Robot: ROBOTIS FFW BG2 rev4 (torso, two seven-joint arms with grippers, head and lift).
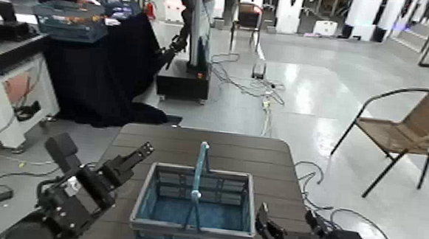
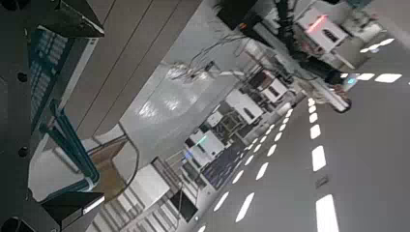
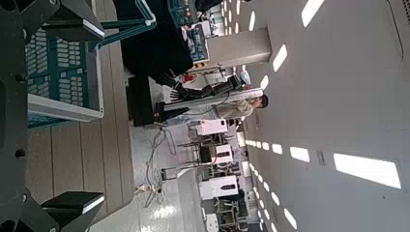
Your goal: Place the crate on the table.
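The blue-grey lattice-sided crate (image 1: 216, 216) stands upright on the brown slatted counter (image 1: 267, 162), its light-blue arched handle (image 1: 198, 173) raised over the open middle. Its place already answers the task, so what remains is probably to draw both arms clear of it.

The left end effector (image 1: 103, 150) is released, its fingers spread wide, to the left of the crate and apart from it. The right end effector (image 1: 287, 213) is also released, fingers apart, just beside the crate's right wall; whether a fingertip brushes that wall I cannot tell. Neither has a grip on anything.

The crate looks empty, so it should be light for its bulk and easily nudged along the slats by a careless finger. The thick grey rim (image 1: 191, 231) looks the stiffest part and the best hold: should it need setting straight, take it by the two side rims, opposite each other and at equal height, to keep it level. The lattice below may flex a little and could snag a fingertip. The thin handle seems to be hinged, likely to swing if knocked, and a poor place for a steadying hold. Smooth plastic may slip under a light pinch, but nothing about it looks fragile.
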